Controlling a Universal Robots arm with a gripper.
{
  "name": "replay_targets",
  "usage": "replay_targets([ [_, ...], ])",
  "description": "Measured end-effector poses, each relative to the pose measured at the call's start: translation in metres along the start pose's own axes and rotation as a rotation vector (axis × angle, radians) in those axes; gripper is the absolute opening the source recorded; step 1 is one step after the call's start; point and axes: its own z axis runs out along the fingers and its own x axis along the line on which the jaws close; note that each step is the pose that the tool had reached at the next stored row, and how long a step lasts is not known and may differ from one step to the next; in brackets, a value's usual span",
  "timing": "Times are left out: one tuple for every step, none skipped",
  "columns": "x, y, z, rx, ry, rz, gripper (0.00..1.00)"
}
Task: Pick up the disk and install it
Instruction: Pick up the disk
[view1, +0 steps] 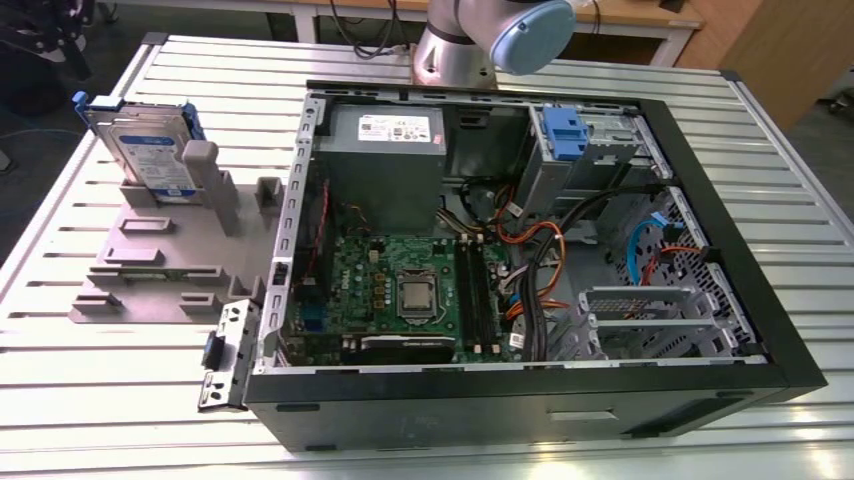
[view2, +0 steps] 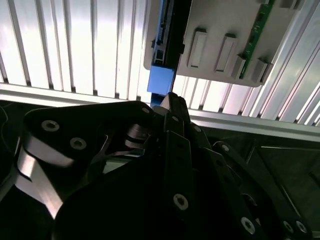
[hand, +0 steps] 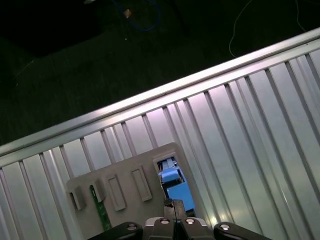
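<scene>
Hand (view2: 172, 102) first: in both wrist views the fingertips are pressed together, narrow, with nothing gripped. It hangs above the disk (view2: 161, 82), and the blue carrier end shows just past the tips.

Risk, as I judge it: coming down with the fingers closed like this would ram the disk's thin top edge. That could tip it in its slot or jam it into the grey holder (view2: 220, 30). A skewed approach could catch the blue frame instead of the metal body. The slot walls also stand just beside the disk, so a finger could land on the holder.

In the exterior view, the disk (view1: 140, 140) stands upright on edge in the holder, near the desk's (view1: 107, 400) far corner at the exterior view's left. It has a silver-grey face, a white-and-blue label and a blue carrier around it, with tabs sticking out at the top. It looks rigid, thin and smooth-sided.

Farther off, the open computer case (view1: 534, 385) takes up the desk's middle, apart from the disk. The disk is not installed yet.
</scene>
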Motion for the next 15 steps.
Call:
replay_targets([
  [0.0,0.0,0.0,0.0001,0.0004,-0.01,0.11],
  [0.0,0.0,0.0001,0.0002,0.0007,-0.019,0.11],
  [0.0,0.0,0.0001,0.0003,0.0011,-0.029,0.11],
  [0.0,0.0,0.0001,0.0004,0.0015,-0.039,0.11],
  [0.0,0.0,0.0001,0.0004,0.0018,-0.048,0.11],
  [0.0,0.0,0.0001,0.0005,0.0022,-0.055,0.11],
  [0.0,0.0,0.0002,0.0005,0.0023,-0.06,0.11],
  [0.0,0.0,0.0001,0.0005,0.0026,-0.063,0.11],
  [0.0,0.0,0.0001,0.0005,0.0026,-0.065,0.11],
  [0.0,0.0,0.0001,0.0005,0.0026,-0.065,0.11],
  [0.0,0.0,0.0003,0.0017,0.0032,-0.065,0.11],
  [0.0,-0.0001,0.0011,0.0057,0.0019,-0.065,0.11],
  [0.0,-0.0001,0.0011,0.0058,0.0019,-0.065,0.11],
  [0.0,-0.0001,0.0012,0.0058,0.0019,-0.065,0.11],
  [0.0,-0.0001,0.0013,0.006,0.0019,-0.066,0.11],
])
